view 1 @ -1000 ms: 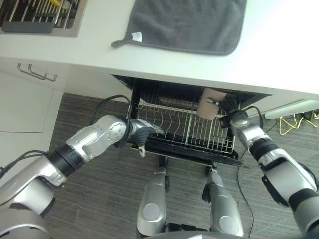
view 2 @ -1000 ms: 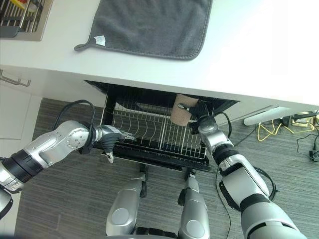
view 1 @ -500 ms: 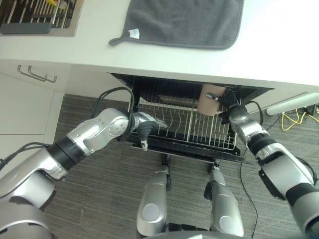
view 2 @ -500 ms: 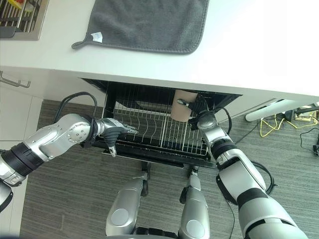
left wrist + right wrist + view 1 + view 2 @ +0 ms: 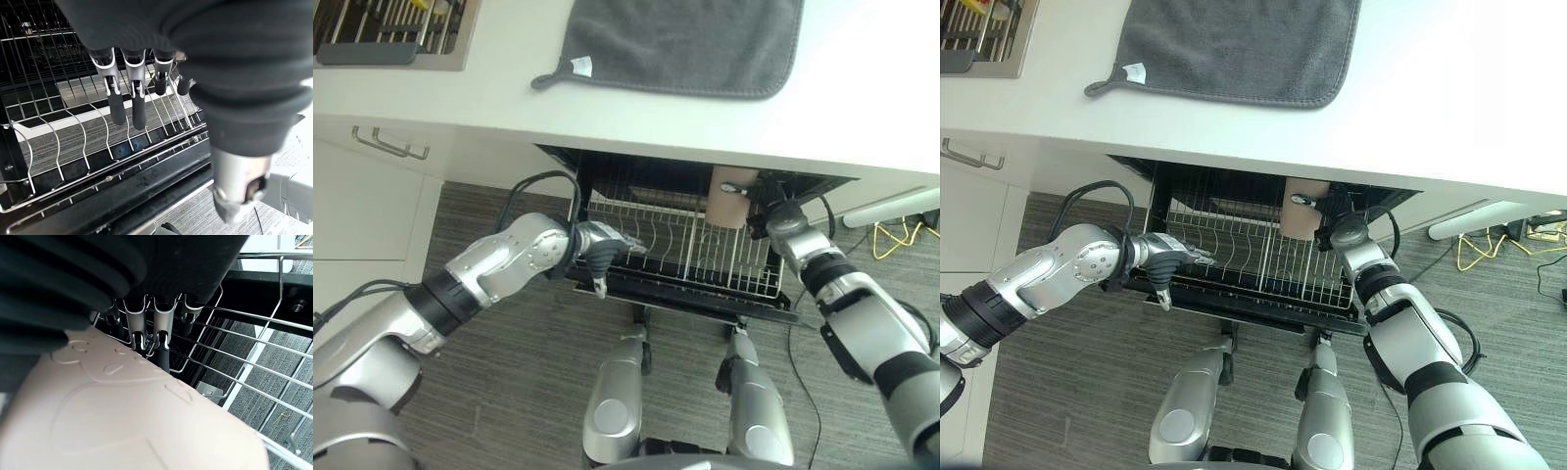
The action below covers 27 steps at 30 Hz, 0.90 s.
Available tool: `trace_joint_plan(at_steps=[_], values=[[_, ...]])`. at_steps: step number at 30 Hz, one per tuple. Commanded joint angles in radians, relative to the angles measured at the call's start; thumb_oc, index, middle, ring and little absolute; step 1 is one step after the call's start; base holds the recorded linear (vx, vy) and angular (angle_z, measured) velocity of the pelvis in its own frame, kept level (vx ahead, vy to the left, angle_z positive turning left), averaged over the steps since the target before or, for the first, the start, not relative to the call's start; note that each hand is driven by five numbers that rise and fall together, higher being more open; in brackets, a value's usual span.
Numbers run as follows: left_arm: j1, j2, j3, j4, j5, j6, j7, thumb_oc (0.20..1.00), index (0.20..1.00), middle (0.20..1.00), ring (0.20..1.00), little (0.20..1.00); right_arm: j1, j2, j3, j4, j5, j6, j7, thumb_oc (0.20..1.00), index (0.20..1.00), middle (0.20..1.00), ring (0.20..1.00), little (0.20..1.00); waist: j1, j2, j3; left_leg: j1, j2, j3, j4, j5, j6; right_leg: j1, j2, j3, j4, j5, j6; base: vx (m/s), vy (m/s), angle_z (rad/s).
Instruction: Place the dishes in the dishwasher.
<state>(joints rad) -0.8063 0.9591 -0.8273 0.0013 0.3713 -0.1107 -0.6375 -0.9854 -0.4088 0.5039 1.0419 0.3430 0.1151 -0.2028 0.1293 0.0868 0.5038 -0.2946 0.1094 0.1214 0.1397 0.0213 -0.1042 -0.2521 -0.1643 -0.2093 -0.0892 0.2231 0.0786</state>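
Left eye view: flat tan plastic plate (image 5: 728,196) upright at far right of silver wire dishwasher rack (image 5: 677,257), being released by right hand (image 5: 773,213). Left hand (image 5: 603,251) at rack's left edge, fingers (image 5: 116,105) relaxed, straight. Grey towel (image 5: 680,44) on white counter (image 5: 489,98) beyond.

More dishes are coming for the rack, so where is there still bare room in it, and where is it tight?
The wire rack is bare from the left hand at its left end across to the beige plate. It is tight at the right rear corner, where the right hand is releasing that plate. The grey cloth covers the counter above.
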Motion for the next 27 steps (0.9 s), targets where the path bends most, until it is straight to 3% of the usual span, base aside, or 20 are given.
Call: trace_joint_plan(at_steps=[1, 4, 5, 8, 15, 22, 27], values=[[-0.026, 0.1, -0.035, -0.078, -0.013, -0.006, 0.004, 1.0, 1.0, 1.0, 1.0, 1.0, -0.008, 0.032, 0.037, 0.025, 0.02, 0.014, 0.007, 1.0, 1.0, 1.0, 1.0, 1.0, 0.019, -0.007, 0.005, -0.146, 0.022, -0.001, 0.021, 0.078, -0.026, 0.251, -0.102, -0.038, 0.005, -0.194, 0.139, 0.0, 0.0, 0.0], [-0.003, 0.099, -0.02, -0.084, 0.007, 0.009, 0.006, 1.0, 1.0, 1.0, 1.0, 1.0, 0.016, 0.034, 0.043, -0.042, 0.053, 0.054, 0.004, 1.0, 1.0, 1.0, 1.0, 1.0, 0.008, -0.018, 0.013, -0.143, 0.025, 0.004, 0.015, 0.078, -0.027, 0.246, -0.097, -0.029, 0.006, -0.193, 0.136, 0.0, 0.0, 0.0], [0.024, 0.096, -0.006, -0.09, 0.022, 0.022, 0.013, 1.0, 1.0, 1.0, 1.0, 1.0, 0.045, 0.032, 0.052, -0.114, 0.046, 0.084, -0.026, 1.0, 1.0, 1.0, 1.0, 1.0, -0.002, -0.025, 0.016, -0.143, 0.027, 0.008, 0.015, 0.078, -0.028, 0.242, -0.093, -0.021, 0.006, -0.194, 0.134, 0.0, 0.0, 0.0], [0.078, 0.091, 0.027, -0.105, 0.049, 0.041, 0.02, 1.0, 1.0, 1.0, 1.0, 1.0, 0.112, 0.029, 0.056, -0.244, 0.098, 0.083, -0.112, 1.0, 1.0, 1.0, 1.0, 1.0, -0.021, -0.036, 0.016, -0.146, 0.032, 0.016, 0.015, 0.078, -0.028, 0.232, -0.088, -0.006, 0.007, -0.194, 0.131, 0.0, 0.009, -0.01], [0.228, 0.079, 0.117, -0.132, 0.107, 0.089, 0.057, 1.0, 1.0, 1.0, 1.0, 1.0, 0.333, -0.004, 0.023, -0.564, 0.047, 0.042, -0.27, 1.0, 1.0, 1.0, 1.0, 1.0, -0.083, -0.048, 0.016, -0.154, 0.04, 0.038, 0.012, 0.075, -0.027, 0.205, -0.08, 0.037, 0.01, -0.198, 0.126, 0.0, 0.06, -0.1], [0.311, 0.083, 0.158, -0.133, 0.119, 0.095, 0.094, 1.0, 1.0, 1.0, 1.0, 1.0, 0.483, -0.037, -0.002, -0.698, -0.05, -0.026, -0.285, 1.0, 1.0, 1.0, 1.0, 1.0, -0.119, -0.057, 0.016, -0.153, 0.049, 0.051, 0.021, 0.069, -0.024, 0.205, -0.077, 0.054, 0.011, -0.208, 0.123, 0.01, 0.037, -0.09], [0.298, 0.086, 0.143, -0.107, 0.111, 0.09, 0.104, 1.0, 1.0, 1.0, 1.0, 1.0, 0.483, -0.041, 0.004, -0.688, -0.043, -0.041, -0.289, 1.0, 1.0, 1.0, 1.0, 1.0, -0.12, -0.059, 0.016, -0.153, 0.053, 0.055, 0.028, 0.068, -0.026, 0.214, -0.079, 0.045, 0.007, -0.211, 0.121, 0.0, 0.0, 0.0]])
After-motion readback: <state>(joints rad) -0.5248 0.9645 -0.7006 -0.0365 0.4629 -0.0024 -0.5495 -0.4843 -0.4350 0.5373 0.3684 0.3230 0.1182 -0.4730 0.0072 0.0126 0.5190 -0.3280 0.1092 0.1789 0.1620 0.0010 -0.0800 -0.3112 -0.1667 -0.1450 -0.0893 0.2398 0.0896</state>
